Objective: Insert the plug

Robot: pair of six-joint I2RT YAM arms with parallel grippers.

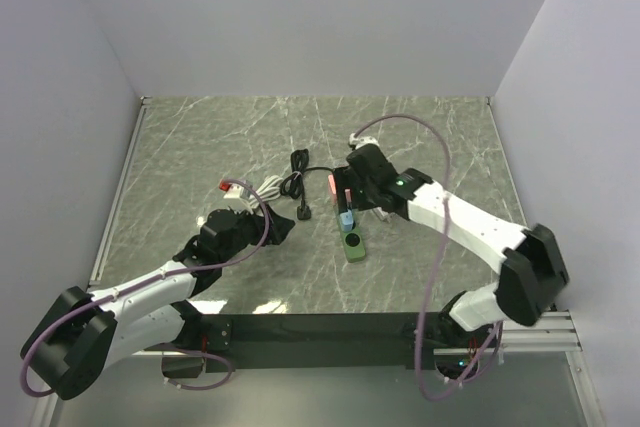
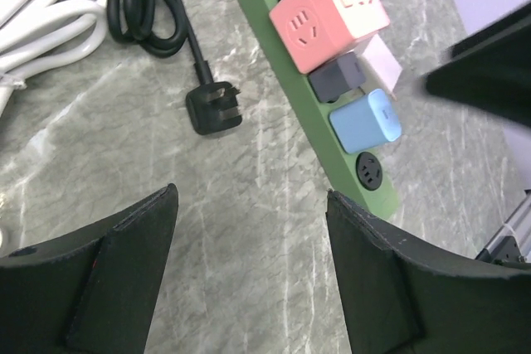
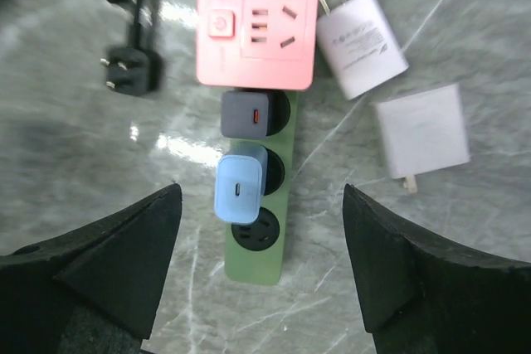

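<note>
A green power strip (image 3: 257,267) lies on the marble table. A pink cube adapter (image 3: 257,22), a dark grey charger (image 3: 247,113) and a light blue charger (image 3: 239,188) are plugged into it, and the end socket (image 3: 255,236) is empty. A black plug (image 2: 214,110) on a black cable lies loose on the table left of the strip (image 2: 386,201). My right gripper (image 3: 261,190) hangs open above the strip's end, nothing between its fingers. My left gripper (image 2: 251,192) is open over bare table, near the plug (image 1: 304,211) and apart from it.
Two white chargers (image 3: 361,43) (image 3: 423,132) lie loose on the right of the strip. A coiled black cable (image 2: 141,6) and a white cable bundle (image 2: 41,6) with a red tag (image 1: 228,187) lie to the left. Grey walls enclose the table.
</note>
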